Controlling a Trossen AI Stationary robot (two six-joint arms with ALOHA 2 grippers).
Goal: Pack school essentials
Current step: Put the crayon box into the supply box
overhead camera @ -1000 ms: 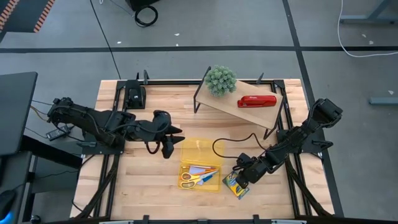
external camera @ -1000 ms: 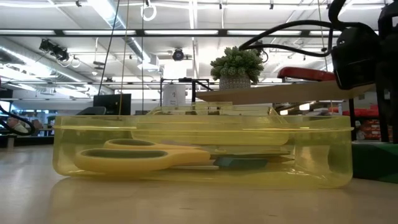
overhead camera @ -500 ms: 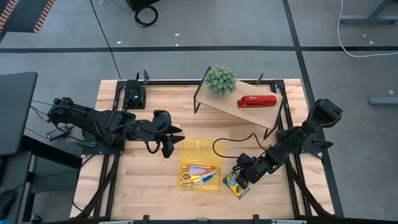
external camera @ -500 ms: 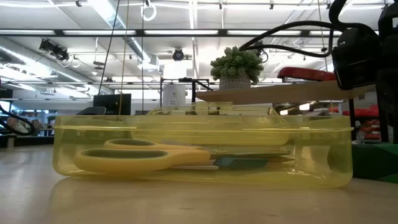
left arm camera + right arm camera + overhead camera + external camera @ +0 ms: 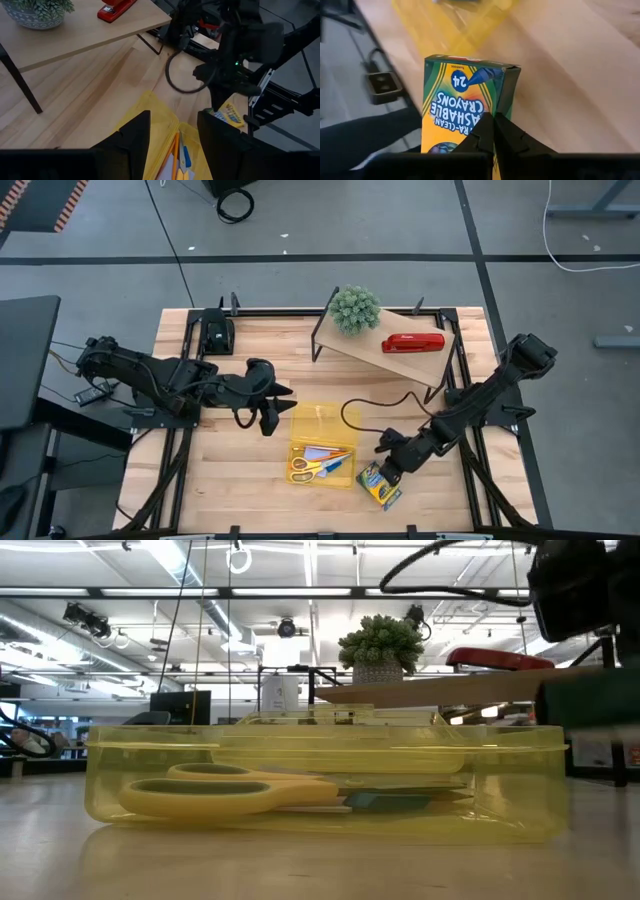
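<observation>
Our right claw (image 5: 388,477) sits just right of the yellow bin (image 5: 322,444), and we see its two dark fingers (image 5: 492,136) pinched together on the near face of the crayon box (image 5: 465,102). That box, green and yellow with its printed front facing the wrist camera, stands directly ahead of the fingertips, touching them, with the bin farther off past its top edge. From above, the crayon box (image 5: 380,484) lies right at the claw's tip, tilted, beside the bin's right-hand corner and apart from the bin's wall. From table height we see a dark green shape at the bin's right, clear of the tabletop, though we cannot make out its underside. Inside the bin lie the scissors (image 5: 313,468), a pale notepad (image 5: 322,452) and pencils (image 5: 338,467). Our left claw (image 5: 268,405) hangs to the left of the bin, fingers (image 5: 131,145) parted with nothing between them. Behind the bin, a raised wooden shelf (image 5: 400,356) carries a potted plant (image 5: 354,308) and a red stapler (image 5: 412,342).
</observation>
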